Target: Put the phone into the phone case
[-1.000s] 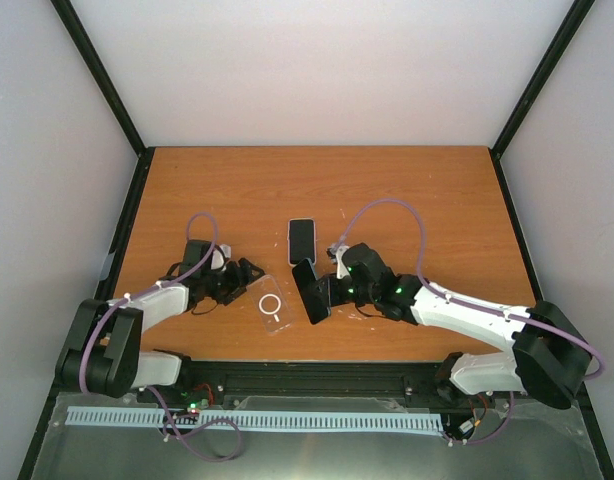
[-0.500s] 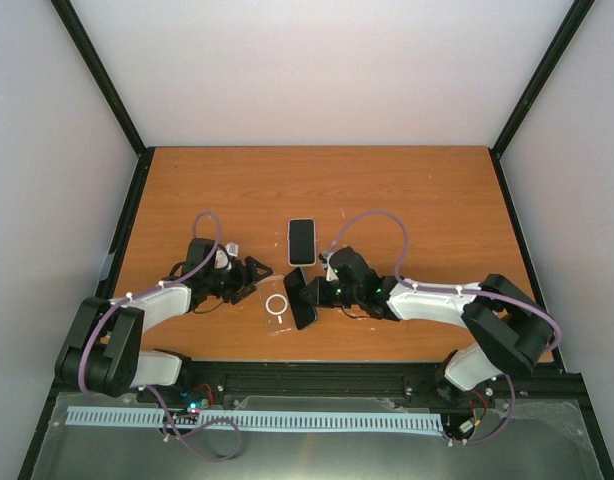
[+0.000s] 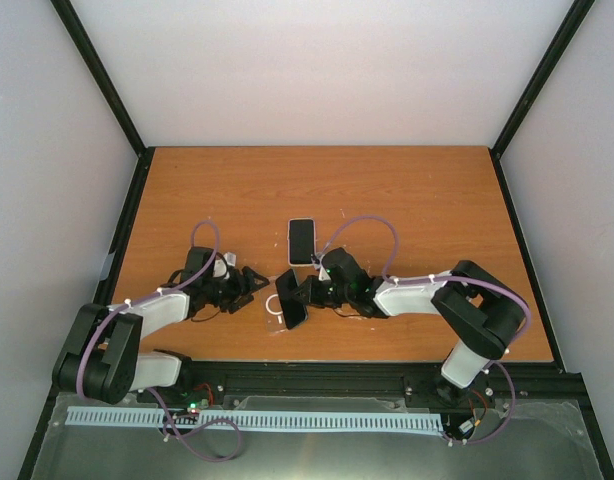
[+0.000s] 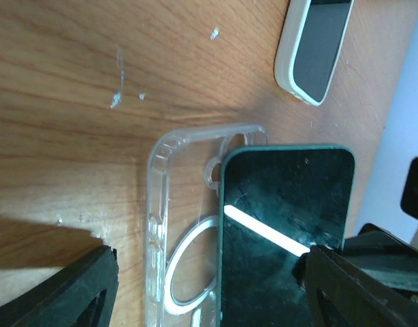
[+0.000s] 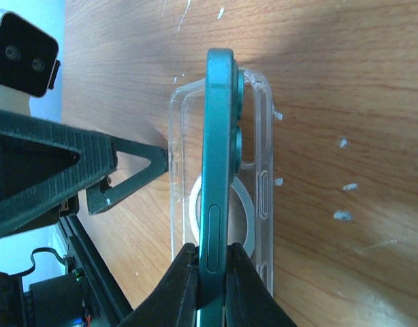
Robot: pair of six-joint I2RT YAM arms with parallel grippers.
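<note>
A teal phone [image 5: 219,150] is held tilted, screen up, over the clear phone case [image 5: 260,184], which lies flat on the table with a white ring in its back. My right gripper [image 5: 212,272] is shut on the middle of the phone's long right side. From above, the phone [image 3: 290,298] covers only the right part of the case [image 3: 271,309]. My left gripper [image 3: 255,281] is open just left of the case. In its wrist view the case [image 4: 171,225] and the phone's dark screen [image 4: 284,225] lie between its spread fingers [image 4: 79,293], which touch neither.
A second phone in a white case [image 3: 302,241] lies flat on the wooden table [image 3: 417,190], just behind the right gripper; the left wrist view shows this phone [image 4: 316,48] at the top. Black frame rails [image 3: 317,375] run along the near edge.
My right arm has carried the phone leftward until it is over the case. The left gripper has edged toward the case and its jaws have narrowed a little.
</note>
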